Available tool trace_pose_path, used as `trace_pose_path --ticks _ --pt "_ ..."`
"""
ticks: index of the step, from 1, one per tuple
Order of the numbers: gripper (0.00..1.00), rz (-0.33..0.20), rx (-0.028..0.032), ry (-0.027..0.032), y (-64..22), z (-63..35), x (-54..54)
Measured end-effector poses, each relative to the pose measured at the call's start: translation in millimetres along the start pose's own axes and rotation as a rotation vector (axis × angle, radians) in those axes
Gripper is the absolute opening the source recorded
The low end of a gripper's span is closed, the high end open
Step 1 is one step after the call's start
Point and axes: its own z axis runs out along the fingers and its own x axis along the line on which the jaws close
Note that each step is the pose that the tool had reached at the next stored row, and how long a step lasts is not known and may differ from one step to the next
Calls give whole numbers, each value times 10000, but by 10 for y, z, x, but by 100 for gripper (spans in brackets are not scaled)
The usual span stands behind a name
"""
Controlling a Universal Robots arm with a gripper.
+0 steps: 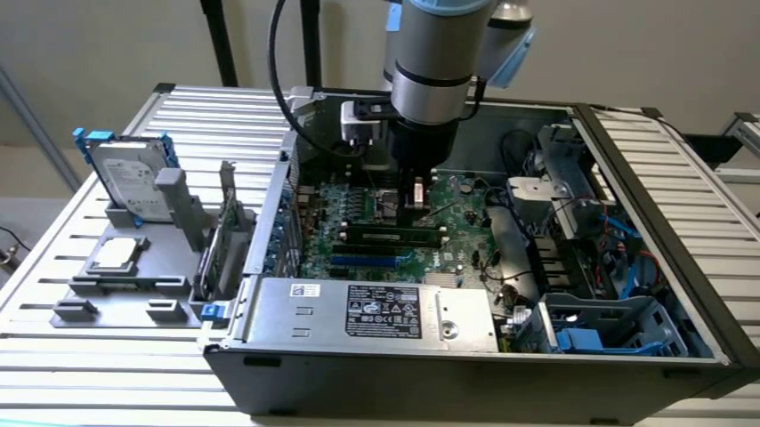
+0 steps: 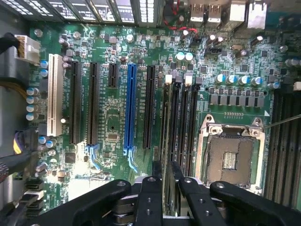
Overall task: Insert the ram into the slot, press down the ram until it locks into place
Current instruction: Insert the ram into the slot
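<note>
Task looks approx. half done. The ram (image 2: 165, 150) stands on its edge along the slot (image 2: 168, 89), in the row of black sockets beside the CPU socket (image 2: 230, 155) on the motherboard (image 2: 113, 122). I cannot tell if it sits fully down; white end clip (image 2: 168, 79) is not clearly latched, so pressing & locking seem left. The hand (image 2: 168, 173) reaches down into the PC case (image 1: 665, 178), fingers (image 2: 149, 193) part open, loosely over the ram's top edge.
</note>
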Motion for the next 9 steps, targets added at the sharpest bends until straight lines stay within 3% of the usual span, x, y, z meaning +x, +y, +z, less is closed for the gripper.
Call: trace_pose_path --ticks 5,9 --pt "10 -2 0 -1 21 -16 7" --pt "10 -2 -1 0 22 -17 8"
